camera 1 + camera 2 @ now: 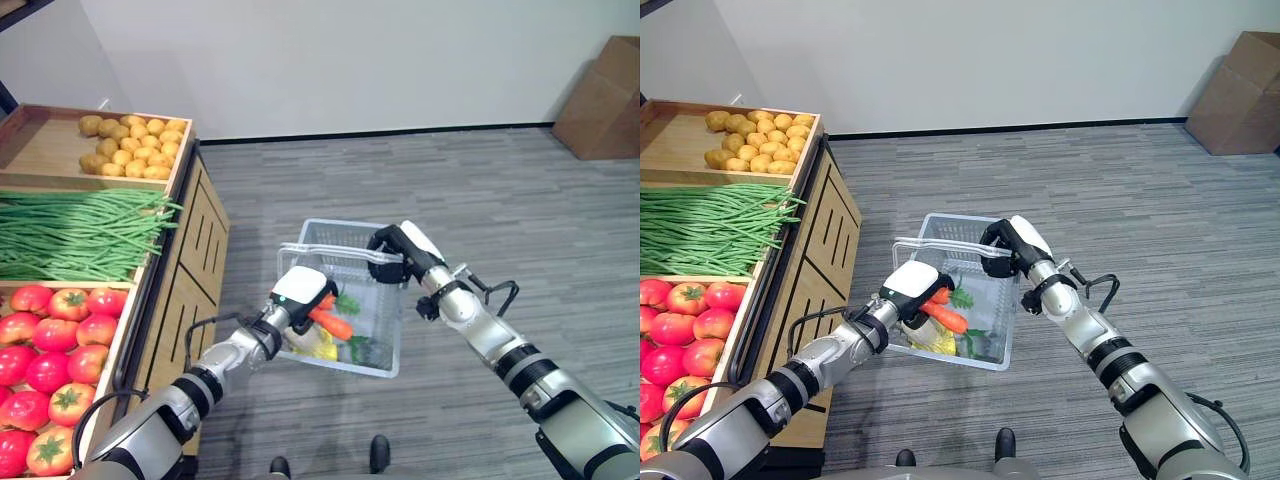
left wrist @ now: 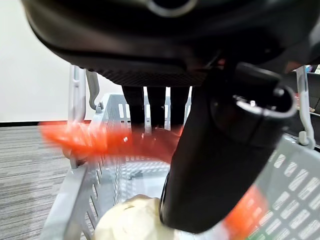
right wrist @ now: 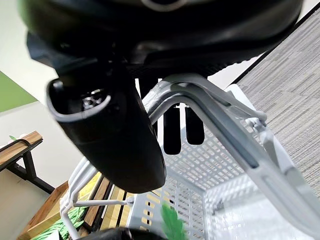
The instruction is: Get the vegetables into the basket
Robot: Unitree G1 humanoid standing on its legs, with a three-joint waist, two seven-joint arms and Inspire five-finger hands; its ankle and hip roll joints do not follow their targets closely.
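Tomatoes (image 1: pixel 50 370): lower left of frame, in the stand, not yet picked.
Left hand (image 1: pixel 300 290): frame centre, fingers releasing a carrot (image 1: pixel 333 323) over the basket (image 1: pixel 385 345).
Basket contents: yellowish and whitish vegetables already inside.
Right hand (image 1: pixel 395 245): fingers wrapped around the basket handles (image 1: pixel 350 255).
Green beans (image 1: pixel 80 235), potatoes (image 1: pixel 130 145): upper left, waiting.

No writing, label, number or sign can be read anywhere in these views. The basket (image 1: pixel 345 262), the cardboard box (image 1: pixel 603 98) on the floor by the wall and the wooden produce stand (image 1: pixel 195 240) carry no legible print.
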